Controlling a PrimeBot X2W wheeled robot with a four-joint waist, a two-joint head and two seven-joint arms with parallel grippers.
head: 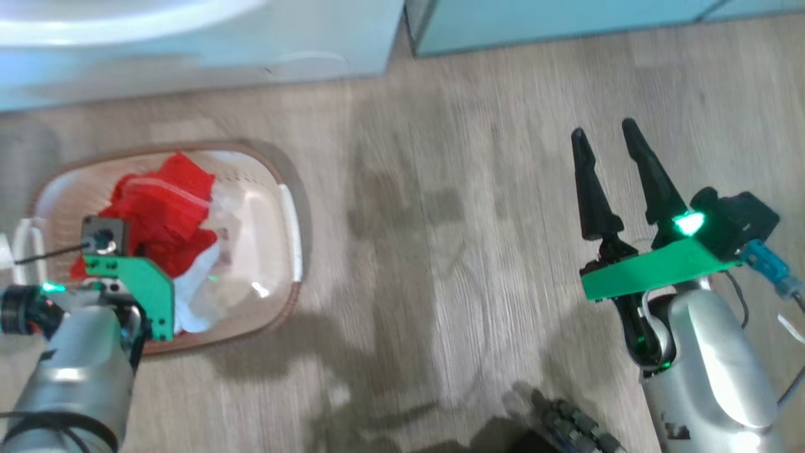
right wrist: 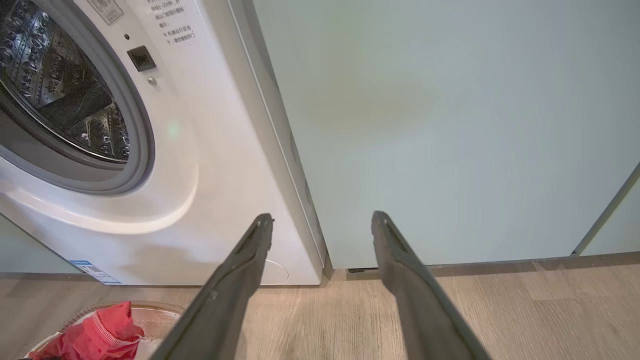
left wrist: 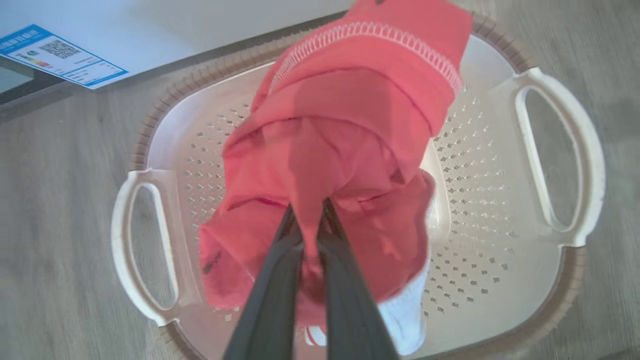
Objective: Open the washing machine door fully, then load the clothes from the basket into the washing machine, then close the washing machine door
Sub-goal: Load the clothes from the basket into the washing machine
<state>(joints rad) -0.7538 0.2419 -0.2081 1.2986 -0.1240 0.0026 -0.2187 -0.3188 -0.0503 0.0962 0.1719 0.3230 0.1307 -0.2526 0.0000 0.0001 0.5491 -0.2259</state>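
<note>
My left gripper (left wrist: 307,207) is shut on a fold of the red clothes (left wrist: 350,140), and the bundle hangs bunched over the cream basket (left wrist: 500,200). White fabric shows at the bundle's lower edge. From the head, the clothes (head: 166,207) sit over the basket (head: 289,214) at lower left, with my left wrist above them hiding the fingers. My right gripper (head: 604,130) hovers open and empty over bare floor at right. The washing machine (right wrist: 210,175) stands with its drum opening uncovered. The washing machine door is out of view.
A pale teal cabinet (right wrist: 450,125) stands right beside the machine. Wooden floor (head: 471,251) stretches between the basket and my right arm. A dark ribbed part (head: 566,428) shows at the bottom edge of the head view.
</note>
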